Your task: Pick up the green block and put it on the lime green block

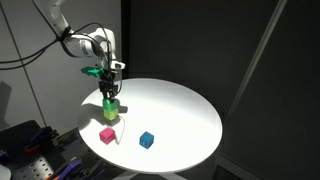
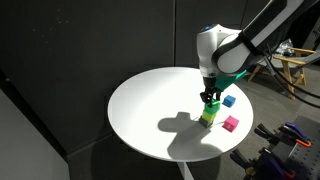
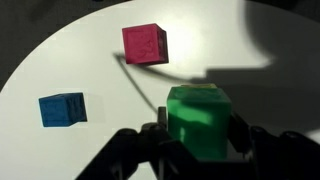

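One round white bench [image 1: 190,100] carried everything, brightly lit against a dark room. Over its left edge in an exterior view reached the white arm [image 1: 85,42], bent so that the gripper [image 1: 109,97] pointed straight down. In the wrist view its dark fingers [image 3: 240,135] stood narrowed to a block's width, one on each side of the green block [image 3: 198,118], opening to release it. That block sat directly over the lime green block [image 1: 111,116], the two reading as a small stack in both exterior views (whether the upper one's weight fully rested there I could not tell). A pink block [image 1: 107,134] lay on the bench just nearer than the stack, apart from it. A blue block [image 1: 147,140] lay to the right of the pink one, well apart.
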### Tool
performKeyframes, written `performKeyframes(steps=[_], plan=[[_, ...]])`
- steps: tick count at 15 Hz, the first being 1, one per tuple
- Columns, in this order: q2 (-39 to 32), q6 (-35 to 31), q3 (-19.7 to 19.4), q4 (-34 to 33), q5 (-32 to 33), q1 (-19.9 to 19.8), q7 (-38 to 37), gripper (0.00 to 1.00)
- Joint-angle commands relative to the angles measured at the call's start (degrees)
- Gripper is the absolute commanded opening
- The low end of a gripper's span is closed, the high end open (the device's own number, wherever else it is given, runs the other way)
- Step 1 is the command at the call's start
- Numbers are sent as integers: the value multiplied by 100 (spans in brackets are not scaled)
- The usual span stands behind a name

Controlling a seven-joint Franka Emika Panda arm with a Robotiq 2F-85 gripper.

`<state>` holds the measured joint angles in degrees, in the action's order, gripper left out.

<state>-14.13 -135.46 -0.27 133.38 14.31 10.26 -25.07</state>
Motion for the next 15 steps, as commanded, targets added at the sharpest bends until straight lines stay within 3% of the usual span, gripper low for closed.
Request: performKeyframes(steps=[1,3,15], plan=[[47,-84,-7,50,79,-35,-60,92],[58,-82,-4,55,79,-32,-60,100],[295,-33,200,82,-56,5,184,100]])
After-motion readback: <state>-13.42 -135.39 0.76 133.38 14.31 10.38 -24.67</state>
